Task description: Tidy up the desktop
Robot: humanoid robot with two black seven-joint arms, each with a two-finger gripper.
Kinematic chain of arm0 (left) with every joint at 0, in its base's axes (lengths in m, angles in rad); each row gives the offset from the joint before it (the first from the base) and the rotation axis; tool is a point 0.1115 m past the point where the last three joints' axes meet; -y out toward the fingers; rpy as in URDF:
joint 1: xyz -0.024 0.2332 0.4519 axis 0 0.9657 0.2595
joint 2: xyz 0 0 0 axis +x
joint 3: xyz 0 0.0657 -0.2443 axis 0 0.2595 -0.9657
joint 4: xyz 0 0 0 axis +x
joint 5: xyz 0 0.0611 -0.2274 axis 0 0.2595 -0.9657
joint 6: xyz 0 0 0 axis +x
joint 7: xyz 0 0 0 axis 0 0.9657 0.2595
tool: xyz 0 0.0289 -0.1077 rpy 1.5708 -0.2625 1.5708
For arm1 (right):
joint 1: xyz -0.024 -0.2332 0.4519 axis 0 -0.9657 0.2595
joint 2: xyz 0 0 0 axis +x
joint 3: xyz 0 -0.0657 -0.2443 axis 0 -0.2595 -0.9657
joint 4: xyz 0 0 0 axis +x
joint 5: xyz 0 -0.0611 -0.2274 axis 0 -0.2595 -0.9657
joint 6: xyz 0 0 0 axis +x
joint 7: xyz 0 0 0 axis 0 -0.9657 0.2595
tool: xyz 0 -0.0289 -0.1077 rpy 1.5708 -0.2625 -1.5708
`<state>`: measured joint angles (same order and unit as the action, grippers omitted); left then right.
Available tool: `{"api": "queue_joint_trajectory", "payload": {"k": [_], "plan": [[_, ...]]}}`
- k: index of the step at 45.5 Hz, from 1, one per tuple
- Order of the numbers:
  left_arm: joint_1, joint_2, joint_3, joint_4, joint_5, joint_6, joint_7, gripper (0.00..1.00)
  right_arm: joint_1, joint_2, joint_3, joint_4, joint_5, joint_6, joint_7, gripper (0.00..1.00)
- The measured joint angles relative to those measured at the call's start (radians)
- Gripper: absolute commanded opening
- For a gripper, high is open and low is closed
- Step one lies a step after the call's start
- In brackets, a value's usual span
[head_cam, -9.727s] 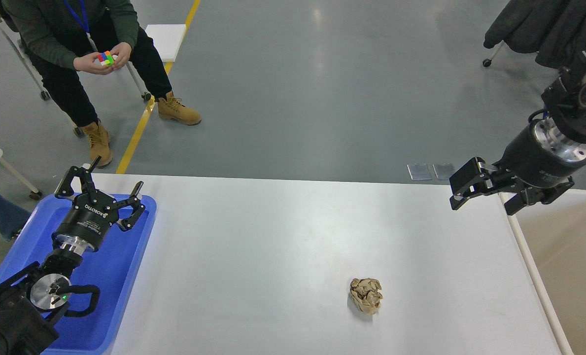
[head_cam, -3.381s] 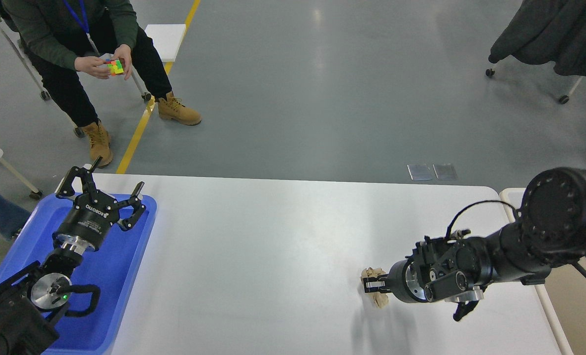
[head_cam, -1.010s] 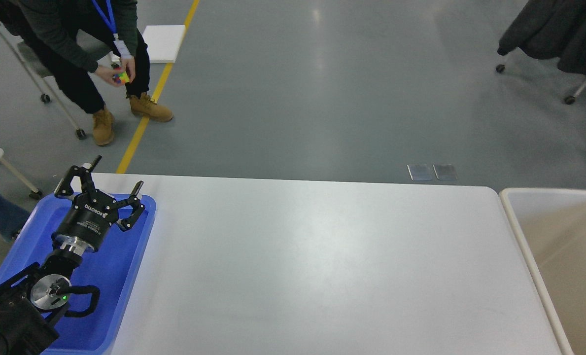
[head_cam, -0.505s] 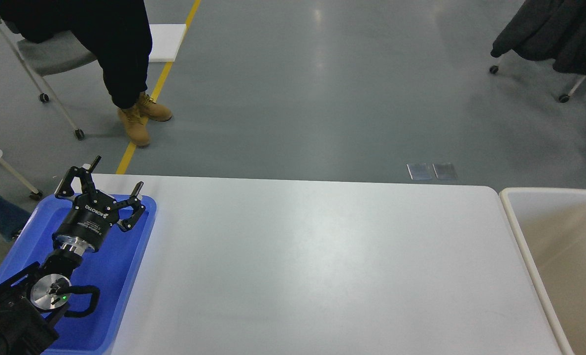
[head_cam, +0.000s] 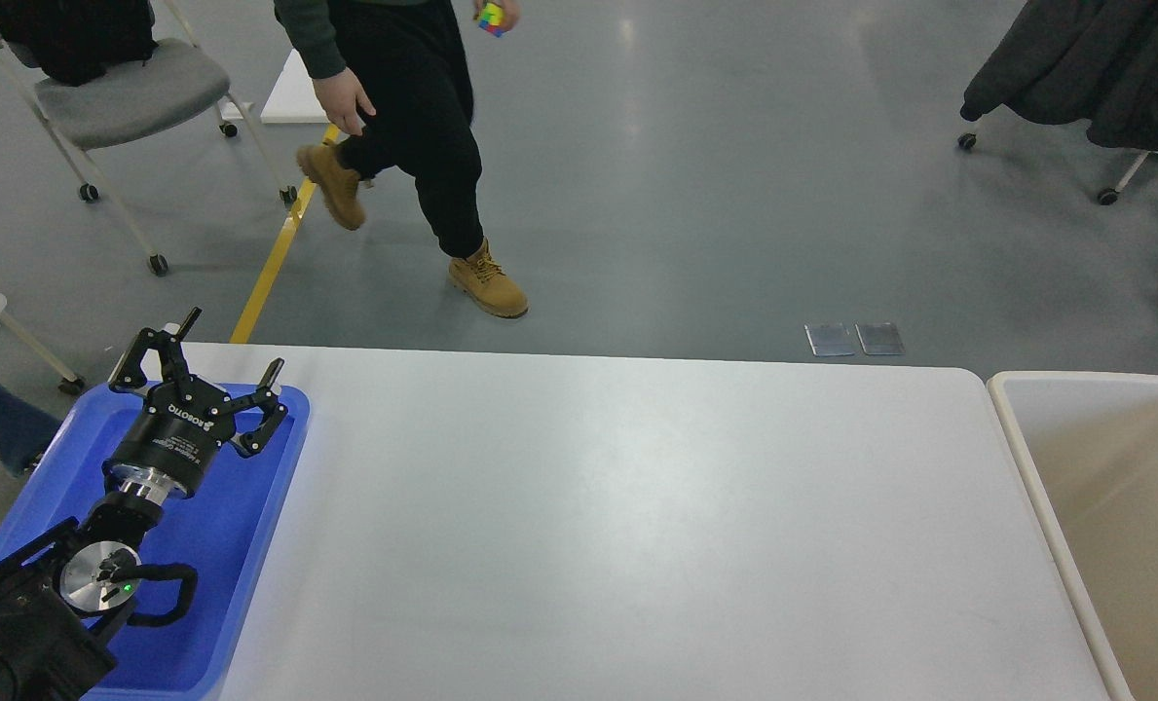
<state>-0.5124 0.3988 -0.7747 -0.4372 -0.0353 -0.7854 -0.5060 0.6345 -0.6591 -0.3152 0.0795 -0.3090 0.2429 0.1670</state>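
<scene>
Worktop [head_cam: 637, 526] fills the near part of my head view, white and smooth, running from the blue tray [head_cam: 238, 545] on its left end to the beige bin [head_cam: 1017, 428] that sits just past its right edge. My left arm comes in at the bottom left corner and reaches up over the tray. Its claw [head_cam: 199, 365] hangs above the tray's far end with both fingers spread wide, holding nothing. My right claw is out of the picture.

Beyond the worktop's far edge lies grey floor with two small metal plates [head_cam: 854, 339] set in it and a yellow line [head_cam: 281, 248] at the left running away up and to the right. A person [head_cam: 413, 127] in dark trousers and tan boots is mid-stride there, a coloured cube [head_cam: 490, 18] in one hand. A grey wheeled chair [head_cam: 121, 92] stands at far left, and dark coats [head_cam: 1095, 68] hang at far right.
</scene>
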Motion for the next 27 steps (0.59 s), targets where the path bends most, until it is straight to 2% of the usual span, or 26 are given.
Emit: {"api": "queue_joint_trajectory", "payload": {"k": [18, 27], "plan": [[0.0, 0.0, 0.0, 0.0, 0.0, 0.0, 0.0, 0.99, -0.013, 0.015, 0.042, 0.016, 0.0, -0.017, -0.001, 0.99], [0.0, 0.0, 0.0, 0.0, 0.0, 0.0, 0.0, 0.99, 0.096, -0.005, 0.233, 0.04, 0.002, -0.018, 0.0, 1.0]]}}
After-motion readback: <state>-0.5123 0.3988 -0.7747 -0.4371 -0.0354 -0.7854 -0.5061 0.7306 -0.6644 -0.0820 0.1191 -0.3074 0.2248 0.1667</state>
